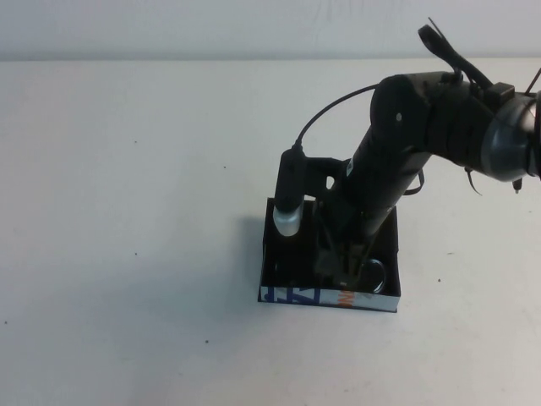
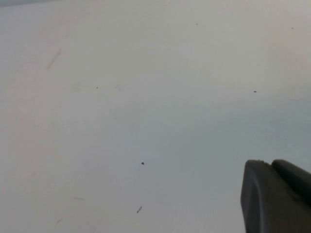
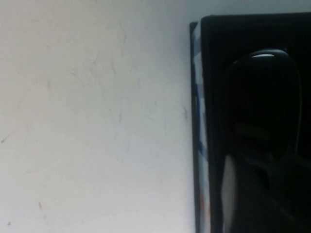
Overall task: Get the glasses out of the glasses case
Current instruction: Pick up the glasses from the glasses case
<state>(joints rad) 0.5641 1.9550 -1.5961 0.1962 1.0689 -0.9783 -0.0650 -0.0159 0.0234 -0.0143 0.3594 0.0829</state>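
Our right gripper [image 1: 348,272] is reaching down into the glasses case [image 1: 330,296], which sits on the counter [image 1: 127,211] with its printed white side toward us. The glasses [image 1: 372,272] lie inside, just beside our fingers, only a lens rim showing past the arm. We cannot tell whether the right fingers are spread or closed on the frame; the wrist view is mostly dark. To do this well, we judge we should grip the frame, not a lens, and lift straight up so the temples clear the low walls. Our left gripper [image 2: 277,196] hovers over bare counter, its fingers closed.
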